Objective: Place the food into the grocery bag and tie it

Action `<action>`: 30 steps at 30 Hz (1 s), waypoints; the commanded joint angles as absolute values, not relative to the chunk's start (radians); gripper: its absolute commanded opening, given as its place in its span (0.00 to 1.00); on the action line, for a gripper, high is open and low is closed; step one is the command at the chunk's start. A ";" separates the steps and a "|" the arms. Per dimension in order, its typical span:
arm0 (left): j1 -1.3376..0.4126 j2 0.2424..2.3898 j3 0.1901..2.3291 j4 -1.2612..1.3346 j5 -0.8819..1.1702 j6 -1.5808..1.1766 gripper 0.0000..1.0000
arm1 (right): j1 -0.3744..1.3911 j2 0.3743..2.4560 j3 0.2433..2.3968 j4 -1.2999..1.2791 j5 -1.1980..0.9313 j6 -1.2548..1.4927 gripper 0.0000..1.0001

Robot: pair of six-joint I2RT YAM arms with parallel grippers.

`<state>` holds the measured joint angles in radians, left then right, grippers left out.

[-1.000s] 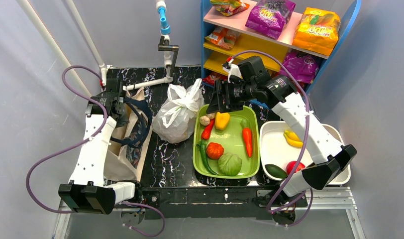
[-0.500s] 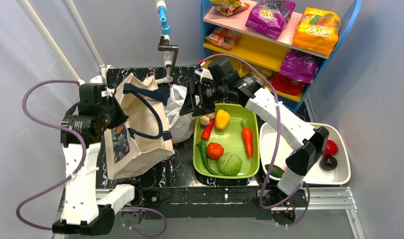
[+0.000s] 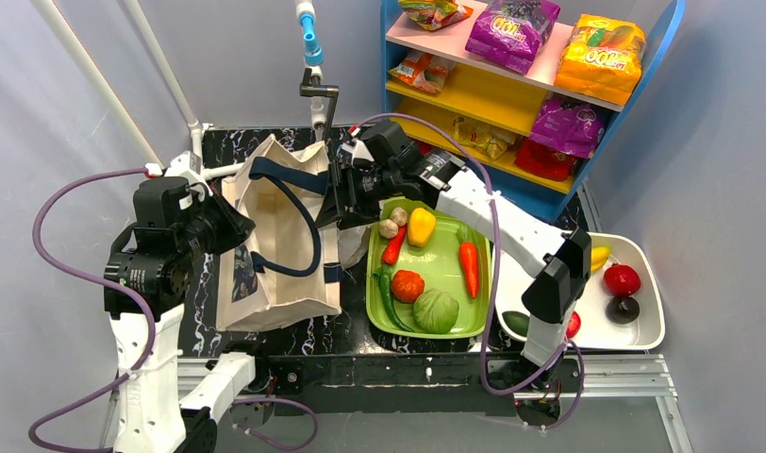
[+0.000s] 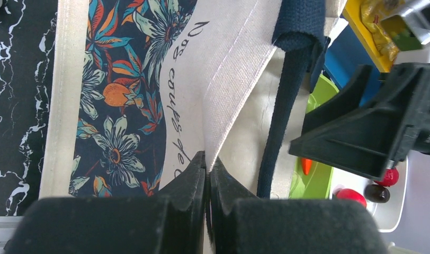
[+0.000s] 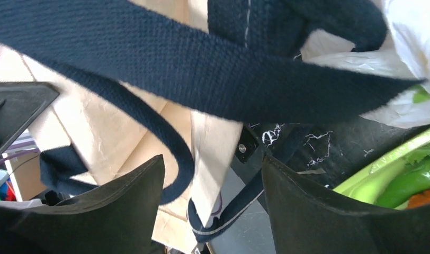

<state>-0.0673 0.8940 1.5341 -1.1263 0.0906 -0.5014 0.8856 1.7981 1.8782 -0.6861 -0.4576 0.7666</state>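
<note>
Grocery bag (image 5: 411, 29), white plastic, lay mostly hidden just beyond the right gripper (image 5: 212, 161), whose fingers stood wide apart and empty. A floral canvas tote (image 4: 223, 79) and its navy strap (image 5: 202, 69) covered it. Left gripper (image 4: 207, 164) was pinched tight on the tote's rim.

Top view barely shows the grocery bag (image 5: 409, 32): the canvas tote (image 3: 266, 274) and right arm (image 3: 492, 212) hide nearly all of it. That arm also covers most of the banana (image 3: 599, 253) in the white tray (image 3: 658, 316). The left fingers (image 4: 186, 185) cut off the tote's lettering.
</note>
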 commanded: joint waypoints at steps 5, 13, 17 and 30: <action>-0.064 0.873 1.583 -1.094 0.135 -0.483 0.00 | 0.933 1.857 1.930 -0.612 -0.436 0.806 0.44; -0.064 0.924 1.736 -1.280 -0.079 -0.355 0.00 | 0.931 1.862 1.966 -0.695 -0.346 0.771 0.01; -0.064 0.954 1.789 -1.393 -0.267 -0.293 0.00 | 0.923 1.884 2.028 -0.823 -0.258 0.723 0.01; -0.064 0.913 1.634 -1.402 -0.437 -0.326 0.00 | 0.919 2.053 2.264 -0.919 -0.345 0.722 0.01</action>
